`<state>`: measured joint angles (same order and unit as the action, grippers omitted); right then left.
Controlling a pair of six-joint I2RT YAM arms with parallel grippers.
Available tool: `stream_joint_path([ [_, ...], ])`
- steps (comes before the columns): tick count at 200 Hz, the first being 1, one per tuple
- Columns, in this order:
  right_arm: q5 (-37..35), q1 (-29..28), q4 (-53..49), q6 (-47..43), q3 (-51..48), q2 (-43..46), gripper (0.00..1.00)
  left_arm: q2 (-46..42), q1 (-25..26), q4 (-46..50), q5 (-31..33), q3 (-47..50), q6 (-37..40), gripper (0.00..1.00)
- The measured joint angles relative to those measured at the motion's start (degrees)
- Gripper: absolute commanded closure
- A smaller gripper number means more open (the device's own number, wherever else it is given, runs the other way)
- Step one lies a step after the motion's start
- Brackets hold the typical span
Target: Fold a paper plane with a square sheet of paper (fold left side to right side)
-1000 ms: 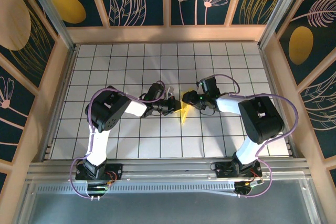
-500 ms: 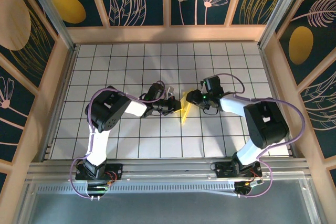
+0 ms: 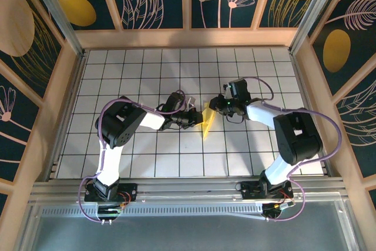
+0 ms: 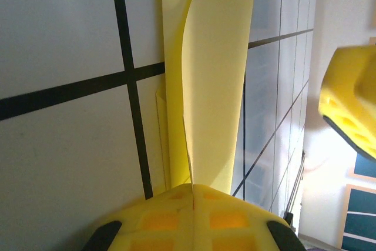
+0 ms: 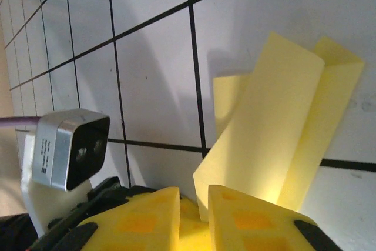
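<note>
The yellow sheet of paper [image 3: 207,123], folded into a narrow pointed paper plane shape, stands partly off the tiled table near its middle. My left gripper [image 3: 198,118] comes in from the left. Its yellow fingers [image 4: 147,221] are shut on the paper's [image 4: 211,86] folded edge, and a crease runs straight out from between them. My right gripper [image 3: 216,105] meets the paper from the upper right. Its two fingers [image 5: 252,218] stand a narrow gap apart, and the edge of a raised flap [image 5: 276,121] sits in that gap against one finger.
White tiled table [image 3: 147,151] with black grid lines, walled by wooden rails [image 3: 188,38] at the back and sides. The left wrist's camera housing [image 5: 70,145] sits close in front of my right gripper. One right finger [image 4: 349,104] hangs at the right in the left wrist view.
The right wrist has shifted slightly toward the back and its elbow has swung right. The paper's top has tipped a little. The left arm has stayed put.
</note>
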<state>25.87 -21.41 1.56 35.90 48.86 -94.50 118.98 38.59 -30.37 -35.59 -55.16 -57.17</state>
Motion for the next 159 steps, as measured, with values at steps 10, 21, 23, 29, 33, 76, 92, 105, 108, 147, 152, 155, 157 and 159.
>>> stream_joint_path([
  [10,-0.02,-0.02,-0.04,0.0,0.66,-1.01,0.81,0.0,0.0,0.22,-0.02,-0.09,0.09,1.0],
  [21,-0.09,-0.07,-0.04,-0.02,0.94,-2.03,0.82,0.0,-0.02,0.44,-0.09,-0.2,0.15,0.99],
  [23,-0.07,-0.07,-0.04,-0.02,0.96,-2.14,0.82,0.0,0.0,0.46,-0.09,-0.2,0.15,0.99],
  [29,-0.07,-0.07,-0.11,-0.09,1.01,-2.62,0.82,0.0,0.0,0.57,-0.09,-0.26,0.15,0.99],
  [33,-0.09,-0.07,-0.13,-0.15,1.03,-2.95,0.82,0.0,0.0,0.61,-0.11,-0.28,0.17,0.99],
  [76,-0.35,-0.57,-0.87,-1.05,1.25,-5.66,0.83,0.0,0.0,0.9,-0.11,-0.37,0.2,0.99],
  [92,-0.52,-0.72,-1.07,-1.09,1.4,-6.03,0.84,0.0,0.04,1.03,-0.11,-0.44,0.2,0.99],
  [105,-0.63,-0.79,-1.42,-1.25,1.46,-6.08,0.84,0.0,0.04,1.14,-0.11,-0.48,0.2,1.0],
  [108,-0.72,-0.79,-1.51,-1.25,1.49,-6.08,0.85,0.0,0.04,1.14,-0.11,-0.48,0.2,1.0],
  [147,-1.44,-0.83,-2.08,-1.44,1.53,-6.47,0.88,0.0,0.09,1.66,-0.11,-0.7,0.44,0.99],
  [152,-1.62,-0.83,-2.1,-1.44,1.53,-6.54,0.89,0.0,0.09,1.68,-0.11,-0.7,0.48,0.99],
  [155,-1.66,-0.83,-2.1,-1.44,1.53,-6.56,0.89,0.0,0.09,1.68,-0.13,-0.7,0.57,0.99],
  [157,-1.75,-0.83,-2.1,-1.44,1.53,-6.58,0.89,0.0,0.09,1.68,-0.13,-0.7,0.59,0.99],
  [159,-1.84,-0.83,-2.12,-1.44,1.53,-6.58,0.89,0.0,0.09,1.68,-0.13,-0.7,0.59,0.99],
])
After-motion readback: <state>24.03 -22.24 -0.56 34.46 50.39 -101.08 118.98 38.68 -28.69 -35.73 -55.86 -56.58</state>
